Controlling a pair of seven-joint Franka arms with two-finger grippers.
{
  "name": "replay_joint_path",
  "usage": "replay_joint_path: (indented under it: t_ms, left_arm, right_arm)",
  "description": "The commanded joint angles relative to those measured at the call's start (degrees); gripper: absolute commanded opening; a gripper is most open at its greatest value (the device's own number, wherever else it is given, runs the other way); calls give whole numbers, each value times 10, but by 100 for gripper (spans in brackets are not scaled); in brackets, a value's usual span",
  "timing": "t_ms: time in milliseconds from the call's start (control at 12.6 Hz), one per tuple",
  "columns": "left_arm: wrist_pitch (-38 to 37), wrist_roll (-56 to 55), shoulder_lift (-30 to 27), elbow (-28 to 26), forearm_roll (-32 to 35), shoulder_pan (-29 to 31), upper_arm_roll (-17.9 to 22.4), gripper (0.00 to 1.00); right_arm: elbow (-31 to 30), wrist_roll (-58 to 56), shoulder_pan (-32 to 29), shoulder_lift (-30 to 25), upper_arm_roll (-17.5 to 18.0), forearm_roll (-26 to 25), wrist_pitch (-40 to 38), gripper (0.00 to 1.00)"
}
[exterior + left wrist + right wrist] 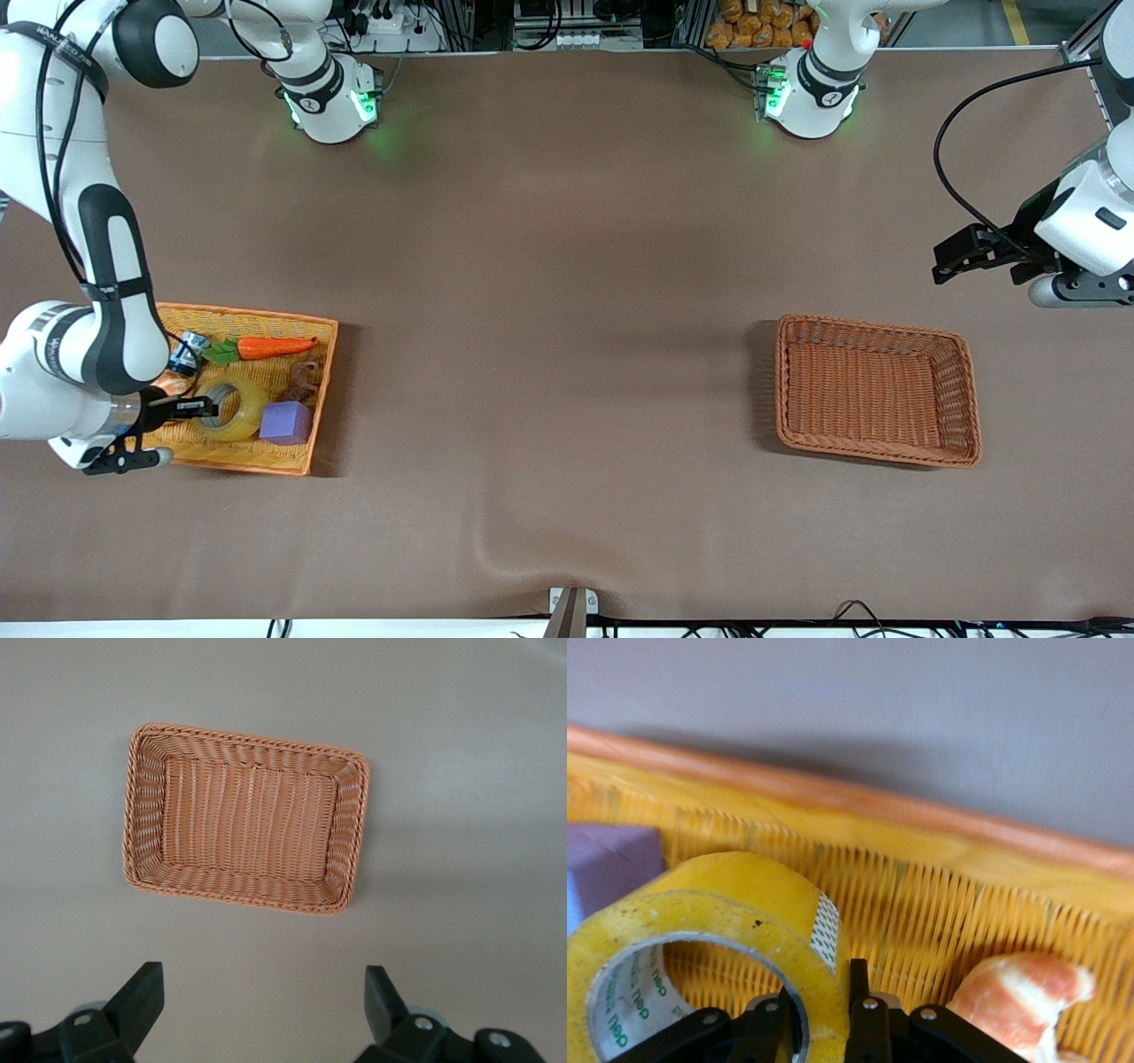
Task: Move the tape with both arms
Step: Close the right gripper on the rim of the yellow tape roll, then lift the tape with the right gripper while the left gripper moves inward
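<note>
Yellowish tape (232, 408) is found lying in the orange basket (321, 390) at the right arm's end of the counter (549, 354), beside a purple cube (286, 422) and nearer the front camera than a toy carrot (264, 347). The right hand (202, 408) is lowered into this basket. In the right wrist view the roll's wall (744, 904) is seen pinched between the two fingers, one inside the core and one (858, 992) against the outer face, so the hand is judged clenched on the tape. A grip through the ring appears chosen because the roll is too wide to be spanned across. The roll is not yet seen lifted clear of the basket floor.

The left hand (952, 259) is held in the air over bare counter at the left arm's end, beside the brown basket (961, 399), with fingers (142, 997) spread wide apart and nothing between them. That arm is judged to be waiting to receive the roll. The brown basket is seen empty (146, 842) and is taken to be the destination. The handover between arms remains outstanding.
</note>
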Motion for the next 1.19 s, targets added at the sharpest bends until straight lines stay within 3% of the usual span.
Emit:
replay_joint_path:
  t_ms: [0, 477, 1114]
  left_arm:
    - [-24, -7, -10, 1, -13, 2, -7, 100]
    - [-19, -8, -5, 2, -29, 1, -15, 100]
    - [6, -31, 24, 16, 2, -20, -16, 100]
  right_arm:
    - [48, -13, 13, -17, 13, 5, -40, 0]
    - [57, 13, 89, -31, 20, 5, -60, 0]
    - [54, 316, 266, -29, 17, 5, -118, 0]
